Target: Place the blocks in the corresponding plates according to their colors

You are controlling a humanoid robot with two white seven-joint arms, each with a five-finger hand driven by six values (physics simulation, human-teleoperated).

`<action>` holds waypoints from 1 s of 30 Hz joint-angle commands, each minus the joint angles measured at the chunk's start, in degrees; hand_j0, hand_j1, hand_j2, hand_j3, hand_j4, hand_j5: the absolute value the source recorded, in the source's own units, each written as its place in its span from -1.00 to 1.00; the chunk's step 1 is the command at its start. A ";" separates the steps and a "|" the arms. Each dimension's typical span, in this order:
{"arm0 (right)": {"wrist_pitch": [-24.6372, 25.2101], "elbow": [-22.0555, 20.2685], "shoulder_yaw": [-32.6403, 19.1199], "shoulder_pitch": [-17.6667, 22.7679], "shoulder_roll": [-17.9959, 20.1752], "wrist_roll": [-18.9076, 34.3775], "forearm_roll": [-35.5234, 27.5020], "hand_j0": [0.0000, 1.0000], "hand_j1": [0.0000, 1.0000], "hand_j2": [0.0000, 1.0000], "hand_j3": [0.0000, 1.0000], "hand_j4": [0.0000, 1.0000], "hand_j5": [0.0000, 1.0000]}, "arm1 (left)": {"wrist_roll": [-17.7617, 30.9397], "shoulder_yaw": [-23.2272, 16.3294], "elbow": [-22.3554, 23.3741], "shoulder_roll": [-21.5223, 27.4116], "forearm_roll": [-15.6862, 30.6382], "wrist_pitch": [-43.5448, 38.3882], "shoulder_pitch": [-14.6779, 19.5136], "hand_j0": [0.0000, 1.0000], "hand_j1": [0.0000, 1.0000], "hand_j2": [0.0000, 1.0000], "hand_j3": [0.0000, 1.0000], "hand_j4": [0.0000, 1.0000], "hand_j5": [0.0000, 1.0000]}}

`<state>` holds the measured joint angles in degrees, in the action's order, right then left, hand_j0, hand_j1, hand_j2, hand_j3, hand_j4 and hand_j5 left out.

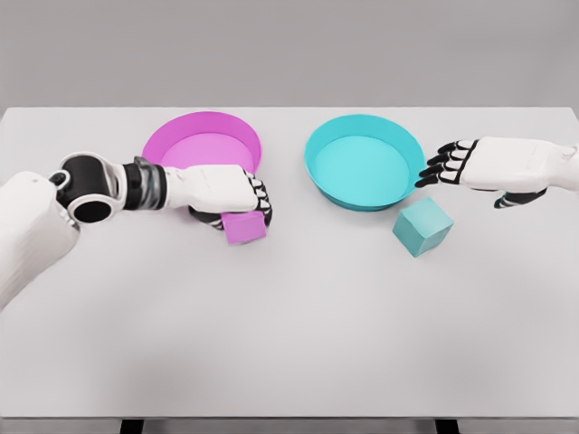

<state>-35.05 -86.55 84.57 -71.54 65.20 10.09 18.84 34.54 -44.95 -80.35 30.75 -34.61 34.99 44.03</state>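
So the left hand [237,194] is right on top of the pink block [245,226], fingers curled down over its upper edge. It looks like a grip, or at least the start of one, though I can't tell if the block is actually off the worktop [289,334] yet. The pink plate [204,136] sits directly behind that hand, rim just beside the block, so my guess is the next move is simply up and back over the rim. Short trip.

The right hand [457,165] is holding nothing, fingers loosely spread, hovering just off the right edge of the teal plate [362,161]. The teal block [422,226] lies in front of that plate, toward the robot, and below the right hand, so that arm is clearly the closer one for it.

Both blocks are plain cubes, no long axis to worry about; the teal one is turned cornerwise to the camera. Everything's matte and smooth. The plates are shallow round dishes with raised rims, and the worktop is flat pale grey.
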 commanded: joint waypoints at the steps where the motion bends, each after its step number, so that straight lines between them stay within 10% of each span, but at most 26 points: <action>1: 0.05 -0.20 -0.19 0.00 0.02 0.01 -0.30 1.00 1.00 1.00 1.00 1.00 1.00 | 0.18 0.03 -0.16 0.45 2.26 0.01 0.17 0.03 0.03 0.03 0.03 0.03 0.03; 17: 0.05 3.14 -2.30 4.04 -1.92 -0.25 -2.93 1.00 1.00 1.00 1.00 1.00 1.00 | 0.36 4.34 0.72 5.99 10.96 0.01 2.73 0.01 0.01 0.01 0.01 0.01 0.01; 30: 0.05 7.27 -7.22 9.49 -4.90 -0.34 -4.51 1.00 1.00 1.00 1.00 1.00 1.00 | 0.18 9.17 16.80 1.34 10.17 0.01 5.19 0.07 0.07 0.07 0.07 0.07 0.07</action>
<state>-35.05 -79.36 78.20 -62.05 60.36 9.79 15.08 34.76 -36.24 -66.59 33.51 -24.73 35.18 49.22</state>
